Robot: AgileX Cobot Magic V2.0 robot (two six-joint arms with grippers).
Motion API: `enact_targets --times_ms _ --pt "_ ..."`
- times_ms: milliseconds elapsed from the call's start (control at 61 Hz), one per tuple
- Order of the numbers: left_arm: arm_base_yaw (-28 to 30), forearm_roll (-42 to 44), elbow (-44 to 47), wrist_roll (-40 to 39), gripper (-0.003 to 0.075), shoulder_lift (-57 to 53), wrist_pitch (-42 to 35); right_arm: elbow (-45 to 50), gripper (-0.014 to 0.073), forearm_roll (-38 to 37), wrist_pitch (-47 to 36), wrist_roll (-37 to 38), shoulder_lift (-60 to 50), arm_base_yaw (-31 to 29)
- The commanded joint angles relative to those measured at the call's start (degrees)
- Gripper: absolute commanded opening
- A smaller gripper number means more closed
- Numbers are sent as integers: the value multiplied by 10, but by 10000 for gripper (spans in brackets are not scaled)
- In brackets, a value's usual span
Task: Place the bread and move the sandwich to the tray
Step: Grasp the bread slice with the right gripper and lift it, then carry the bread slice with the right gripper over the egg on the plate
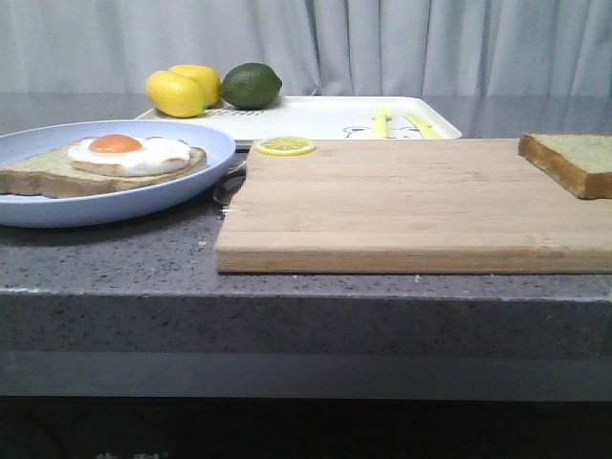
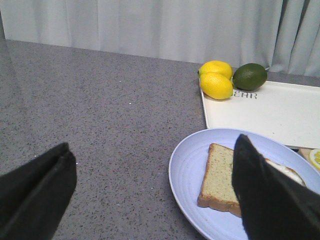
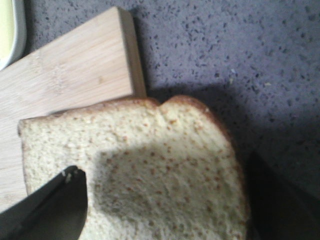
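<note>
Your right tool [image 3: 165, 200] is wide open, one finger on each side of the bread [image 3: 150, 170], and you cannot tell if either finger touches it. The bread lies flat on the far right corner of the cutting board [image 1: 402, 206], at about 3 o'clock in the front view, with part of it hanging over the board's edge above the bench [image 1: 115, 258]. Your left tool [image 2: 150, 190] is wide open too, and it holds nothing. It hangs above the bench just beside the blue plate [image 2: 187, 170]. The sandwich [image 1: 100, 163] lies on that plate at about 9 o'clock in the front view, one slice with a fried egg [image 1: 129, 151] on top. The tray [image 1: 325, 117] sits behind the board at 12 o'clock. Two lemons [image 1: 182, 91] and an avocado [image 1: 251, 84] rest at its far left corner. A lemon slice [image 1: 284, 145] lies at the board's back edge.
</note>
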Motion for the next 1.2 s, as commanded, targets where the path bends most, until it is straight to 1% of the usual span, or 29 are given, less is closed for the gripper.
enact_targets --times_ms 0,16,49,66,98,115,197,213,246,312,492,558,640,738,804,902,1099,1181 --pt "1 -1 -22 -4 620 7 -43 -17 533 28 8 -11 -18 -5" --pt "1 -1 -22 -4 620 7 -43 -17 505 29 8 -11 -20 -5" --pt "1 -1 -22 -4 620 7 -43 -18 424 31 8 -11 -21 -5" --pt "1 -1 -22 -4 620 7 -43 -18 370 31 8 -11 -22 -6" --pt "1 -1 -22 -4 620 7 -43 -18 293 32 8 -11 -25 -7" --pt "1 -1 -22 -4 620 7 -43 -18 233 32 8 -11 -26 -7" --pt "1 -1 -22 -4 620 7 -43 -18 39 32 11 -10 -36 -7" --pt "1 -1 -22 -4 620 7 -43 -18 -13 32 12 -10 -39 -7" --pt "1 -1 -22 -4 620 7 -43 -18 -77 32 12 -10 -46 -7" --pt "1 -1 -22 -4 620 7 -43 -18 -60 37 12 -10 -61 -7" --pt "1 -1 -22 -4 620 7 -43 -18 -60 74 22 -10 -117 -7" --pt "1 -1 -22 -4 620 7 -43 -18 -60 111 34 -10 -141 -7" --pt "1 -1 -22 -4 620 7 -43 -18 -60 182 64 -10 -162 0" --pt "1 -1 -22 -4 620 7 -43 -18 -60 256 92 -11 -171 26" --pt "1 -1 -22 -4 620 7 -43 -18 -60 295 90 -11 -171 62" --pt "1 -1 -22 -4 620 7 -43 -18 -60 337 58 -11 -171 130" --pt "1 -1 -22 -4 620 7 -43 -18 -60 422 -79 -11 -155 311" --pt "1 -1 -22 -4 620 7 -43 -18 -60 458 -138 -17 -137 375"
